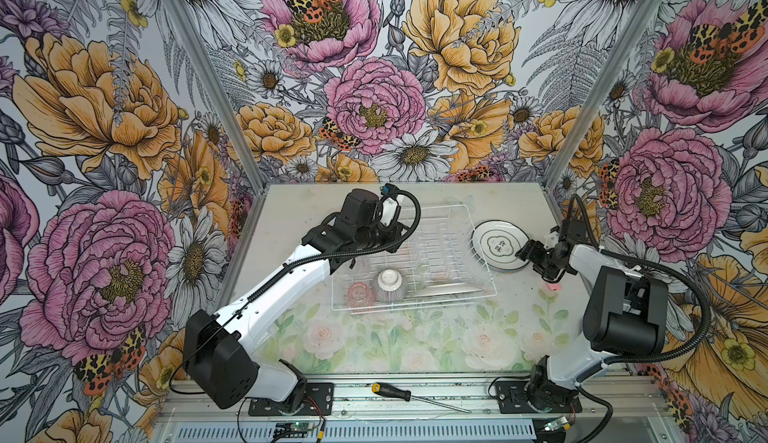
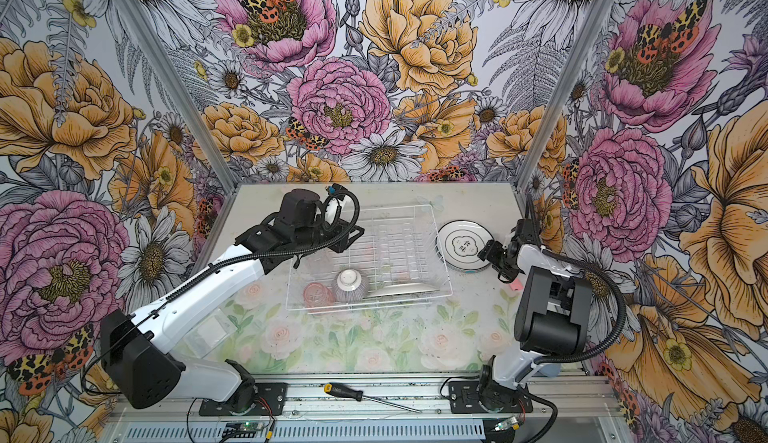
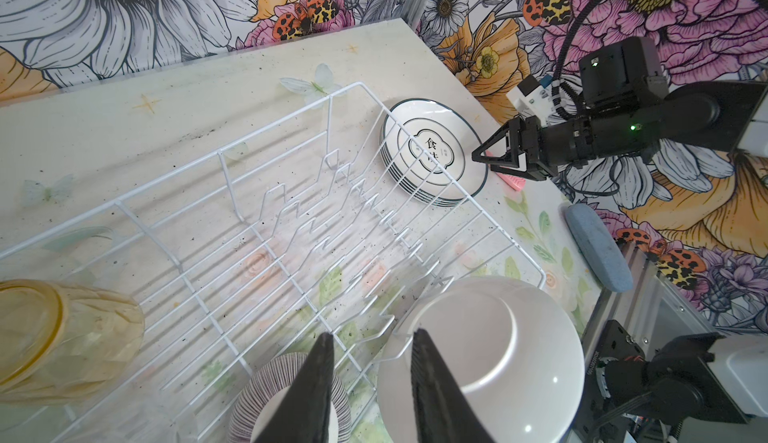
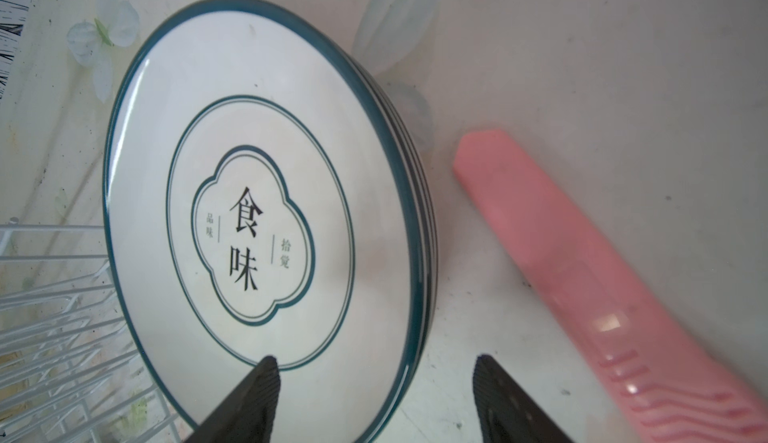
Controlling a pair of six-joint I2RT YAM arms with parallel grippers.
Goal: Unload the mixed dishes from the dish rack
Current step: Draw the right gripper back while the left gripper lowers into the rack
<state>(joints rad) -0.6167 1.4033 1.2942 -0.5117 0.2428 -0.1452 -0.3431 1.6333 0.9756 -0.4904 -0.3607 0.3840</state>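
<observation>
Though the white wire dish rack (image 1: 432, 245) holds a leaning white plate (image 1: 449, 291), an upturned ribbed purple bowl (image 1: 391, 285) and a pink tumbler (image 1: 360, 293), green-rimmed plates (image 1: 498, 245) sit stacked on the surface beside it. Right hand (image 4: 373, 362) gapes wide at the stack's rim, empty. Left hand (image 3: 372, 333) hovers over the rack, narrow gap, empty. Next, probably: pinch the stacked plates' rim.

The plates (image 4: 266, 212) are white with dark teal rims and rings and black characters; the dish rack (image 1: 440, 245) is white. The bowl (image 1: 390, 285) has fine greyish-purple stripes and a white foot; the pink tumbler (image 1: 360, 293) and the yellow tumbler (image 3: 62, 337) are translucent
</observation>
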